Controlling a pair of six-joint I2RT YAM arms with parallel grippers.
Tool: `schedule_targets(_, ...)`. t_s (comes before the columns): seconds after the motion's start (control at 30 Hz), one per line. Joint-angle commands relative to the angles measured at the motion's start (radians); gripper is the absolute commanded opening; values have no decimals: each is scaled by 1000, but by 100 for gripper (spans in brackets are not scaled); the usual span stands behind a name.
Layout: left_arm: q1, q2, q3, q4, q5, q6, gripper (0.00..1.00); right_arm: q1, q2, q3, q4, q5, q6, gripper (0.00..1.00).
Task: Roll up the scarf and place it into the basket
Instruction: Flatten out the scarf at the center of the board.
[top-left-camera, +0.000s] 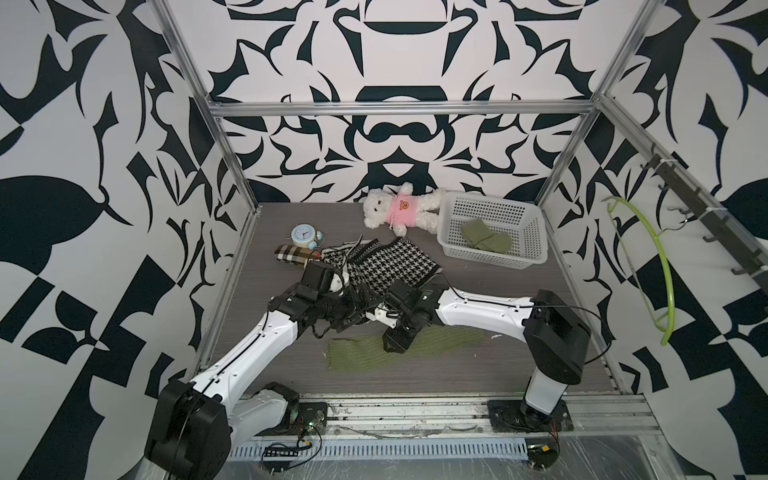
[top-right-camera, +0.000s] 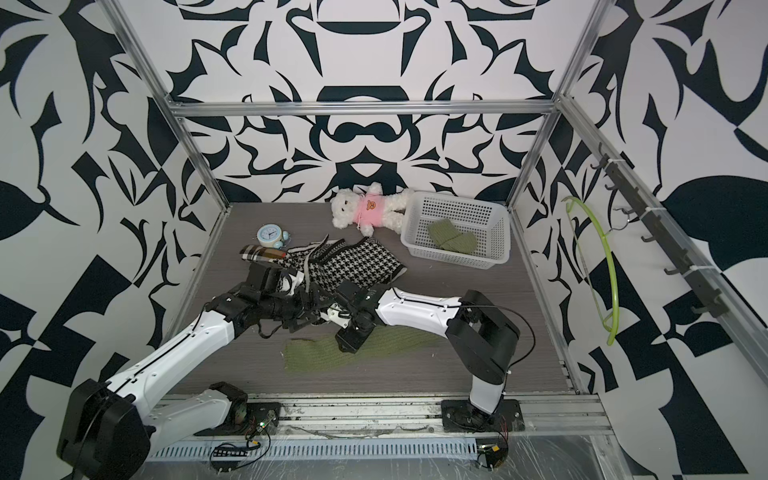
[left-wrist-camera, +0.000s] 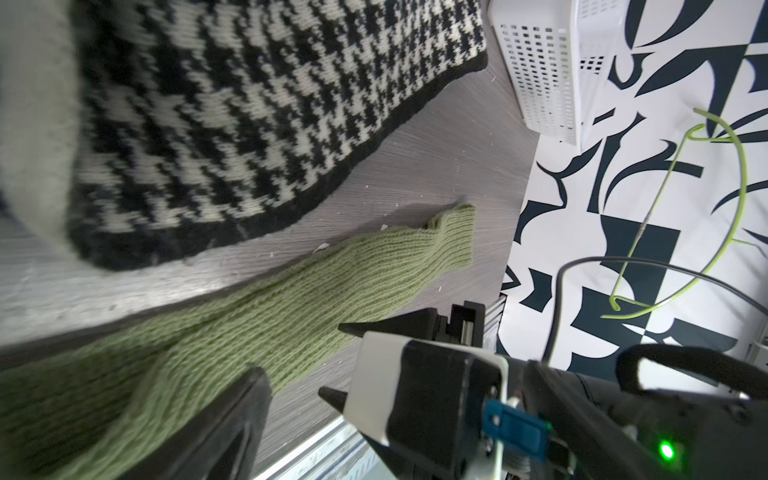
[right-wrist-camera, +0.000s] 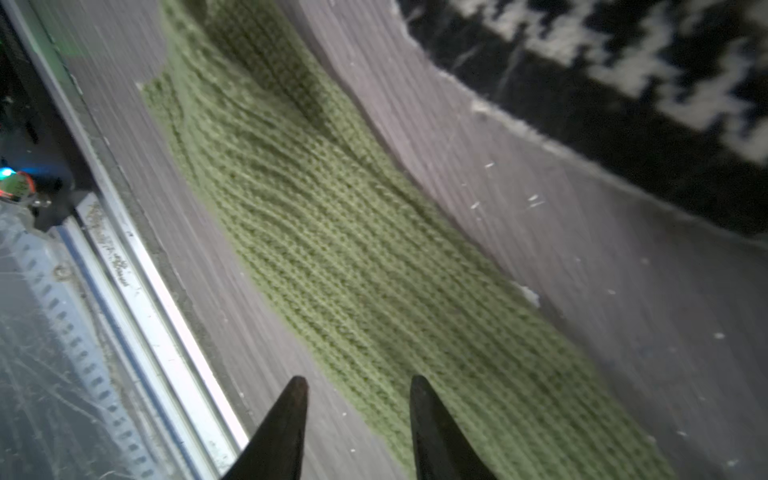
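A green knitted scarf lies flat and unrolled along the table's front edge; it also fills the right wrist view. My right gripper hangs just above its middle, open, its pointed fingers straddling the scarf's near edge with nothing between them. My left gripper sits close behind the right one, open and empty; both of its fingers show in the left wrist view. The white perforated basket stands at the back right with a green knitted bundle in it.
A black-and-white houndstooth scarf lies spread mid-table, just behind both grippers. A rolled plaid cloth and an alarm clock sit to its left. A teddy bear lies beside the basket. A green hanger hangs on the right wall.
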Motion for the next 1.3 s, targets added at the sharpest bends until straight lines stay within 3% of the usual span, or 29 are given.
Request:
schedule_targets(0.0,19,-33,-98,-247,-62,-29,99,-276,-26,-53,-104,239,301,43)
schedule_targets(0.2,12,-22,-97,-271,-123,-46,99,-386,53,-59,-127,308,325,43)
schedule_targets(0.33,21,-127,-93,-230,-249,-87,99,-383,27,-110,-65,205,249,41)
schedule_targets(0.47,46,-50,-34,-197,-225,-44,99,-309,-96,-140,18,99,195,41)
schedule_targets(0.6,36,122,23,-148,-163,-21,99,-146,-209,-62,34,82,123,42)
schedule_targets(0.8,34,230,48,-19,-193,-45,99,45,-202,137,-41,40,56,42)
schedule_targets(0.97,28,274,80,158,-47,-77,99,79,-130,192,-77,44,54,42)
schedule_targets(1.07,-10,306,154,130,43,-39,99,77,-90,220,-85,68,50,41)
schedule_targets(1.17,-21,304,199,33,30,7,99,78,-70,246,-81,57,47,41)
schedule_targets(1.27,8,244,155,76,-18,-11,99,78,-44,260,-117,21,35,42)
